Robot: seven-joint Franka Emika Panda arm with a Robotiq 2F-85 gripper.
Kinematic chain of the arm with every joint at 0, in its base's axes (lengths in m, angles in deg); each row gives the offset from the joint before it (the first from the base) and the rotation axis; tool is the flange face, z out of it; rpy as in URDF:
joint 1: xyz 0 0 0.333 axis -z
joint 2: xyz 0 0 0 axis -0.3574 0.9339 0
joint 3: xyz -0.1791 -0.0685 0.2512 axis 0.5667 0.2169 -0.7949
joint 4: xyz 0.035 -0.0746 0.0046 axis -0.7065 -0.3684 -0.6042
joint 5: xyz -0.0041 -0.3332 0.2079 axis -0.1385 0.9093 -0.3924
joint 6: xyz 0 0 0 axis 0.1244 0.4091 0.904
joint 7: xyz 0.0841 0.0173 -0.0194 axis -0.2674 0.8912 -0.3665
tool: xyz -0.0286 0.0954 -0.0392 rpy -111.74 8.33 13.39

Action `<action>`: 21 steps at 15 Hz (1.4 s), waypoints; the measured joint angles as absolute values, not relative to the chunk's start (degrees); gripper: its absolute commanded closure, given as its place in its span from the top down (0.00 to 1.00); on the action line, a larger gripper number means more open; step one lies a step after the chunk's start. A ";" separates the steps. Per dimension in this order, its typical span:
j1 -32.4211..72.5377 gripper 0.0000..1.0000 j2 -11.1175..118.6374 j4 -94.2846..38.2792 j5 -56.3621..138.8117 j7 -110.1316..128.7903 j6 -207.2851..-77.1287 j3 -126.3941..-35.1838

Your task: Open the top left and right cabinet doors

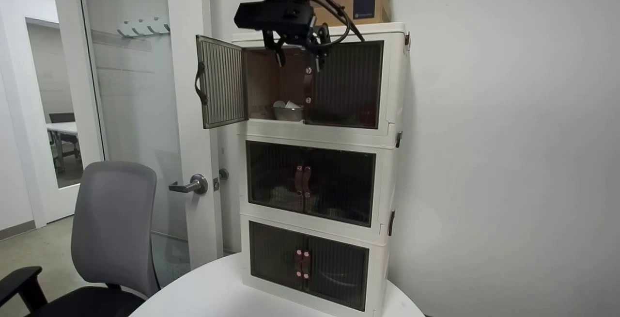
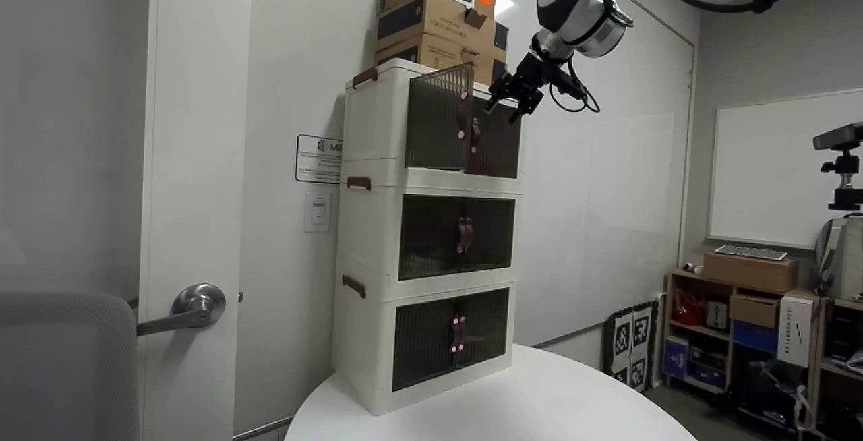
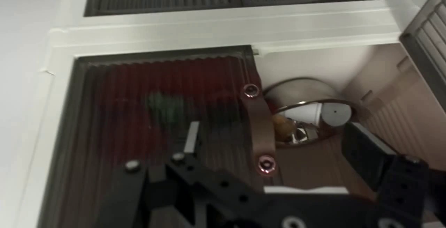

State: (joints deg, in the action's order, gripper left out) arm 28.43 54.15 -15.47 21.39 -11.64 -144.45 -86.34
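The top left cabinet door (image 1: 223, 84), a smoked ribbed panel, stands swung outward in both exterior views (image 2: 437, 121). Part of it shows at the right edge of the wrist view (image 3: 430, 39). The top right cabinet door (image 1: 346, 89) is shut in both exterior views (image 2: 500, 148) and in the wrist view (image 3: 122, 123). Its brown strap handle (image 3: 261, 127) is at its free edge. My gripper (image 1: 300, 61) is open and empty, in front of the upper part of the top compartment (image 2: 503, 112). In the wrist view its fingers (image 3: 275, 141) lie either side of the handle, apart from it.
A metal bowl (image 3: 303, 92) with small items stands inside the opened half. Middle doors (image 1: 339, 186) and lowest doors (image 1: 336, 268) are shut. Cardboard boxes (image 2: 438, 16) stand on the cabinet. The cabinet stands on a round white table (image 2: 539, 400), near a wall and a chair (image 1: 114, 225).
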 measured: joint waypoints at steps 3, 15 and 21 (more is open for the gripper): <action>29.72 1.00 55.25 -13.76 15.77 -17.03 -144.41 -88.11; 32.78 1.00 63.80 -7.58 10.33 -29.67 -144.09 -90.74; 32.72 1.00 67.23 -4.32 10.34 -32.06 -144.14 -92.49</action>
